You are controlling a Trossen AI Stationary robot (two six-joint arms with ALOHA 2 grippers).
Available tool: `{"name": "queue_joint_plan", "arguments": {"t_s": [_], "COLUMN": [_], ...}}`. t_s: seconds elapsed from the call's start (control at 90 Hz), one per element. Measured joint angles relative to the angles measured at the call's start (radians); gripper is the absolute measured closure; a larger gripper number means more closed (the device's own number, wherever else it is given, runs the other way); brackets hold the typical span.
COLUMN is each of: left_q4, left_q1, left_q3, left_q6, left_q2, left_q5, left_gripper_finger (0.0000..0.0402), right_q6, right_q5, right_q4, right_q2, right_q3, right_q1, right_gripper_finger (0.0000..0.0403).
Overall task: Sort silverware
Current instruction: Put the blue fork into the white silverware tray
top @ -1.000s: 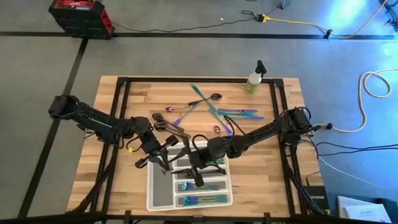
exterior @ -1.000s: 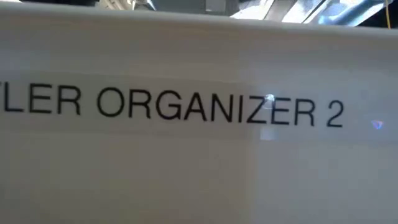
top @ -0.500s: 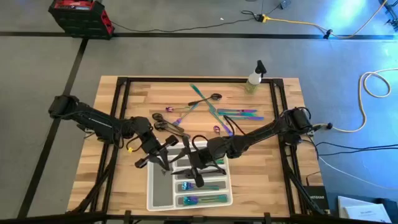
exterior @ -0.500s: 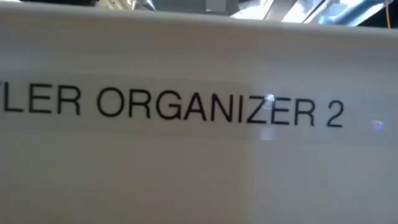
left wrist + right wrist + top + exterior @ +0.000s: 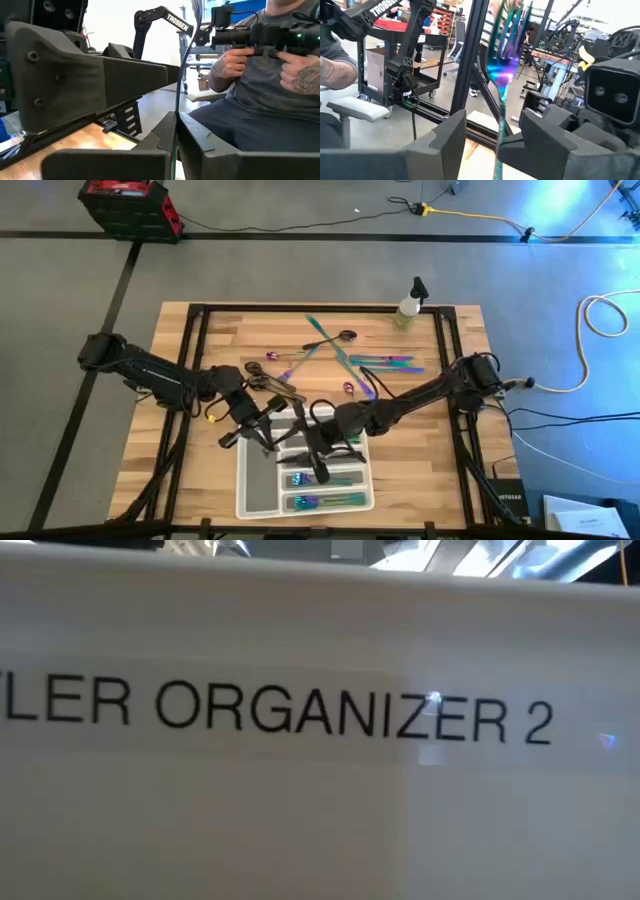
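Silverware [image 5: 352, 361] lies mostly loose on the far middle of the surface [image 5: 450, 470], iridescent and dark pieces crossed over one another, near a spray bottle [image 5: 408, 307] at the far edge. Both arms meet over the white compartment tray [image 5: 252, 498] at the near edge. The right pincer [image 5: 499, 145] is open around an iridescent fork [image 5: 506, 60], tines pointing away from the wrist. The left pincer [image 5: 176, 131] pinches the same fork, held edge-on.

To my eye the step in hand is passing the fork from the left pincer to the right. The right pincer wants closing on it before the left lets go, with the two arms kept from crowding each other.

Some near compartments already hold iridescent pieces; the long left one looks bare. The low view shows only the tray's labelled wall.
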Motion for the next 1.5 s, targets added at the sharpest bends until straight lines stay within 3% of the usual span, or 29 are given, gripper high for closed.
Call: {"name": "queue_joint_plan", "arguments": {"t_s": [0.833,1.244,1.5], "left_q4": [-0.001,-0.008,-0.02], "left_q1": [0.0,-0.001,-0.001], "left_q3": [-0.001,-0.001,-0.001], "left_q6": [0.001,-0.016,-0.018], "left_q2": [0.0,0.0,0.0], "left_q5": [-0.001,0.015,0.018], "left_gripper_finger": [0.0402,0.0402,0.0402], "right_q6": [-0.027,-0.027,-0.027], "right_q5": [0.009,-0.015,-0.016], "right_q4": [0.042,0.025,0.018], "right_q2": [0.085,0.085,0.085], "right_q3": [0.06,0.06,0.06], "right_q1": [0.0,-0.001,-0.001], "right_gripper_finger": [0.0234,0.0311,0.0325]}}
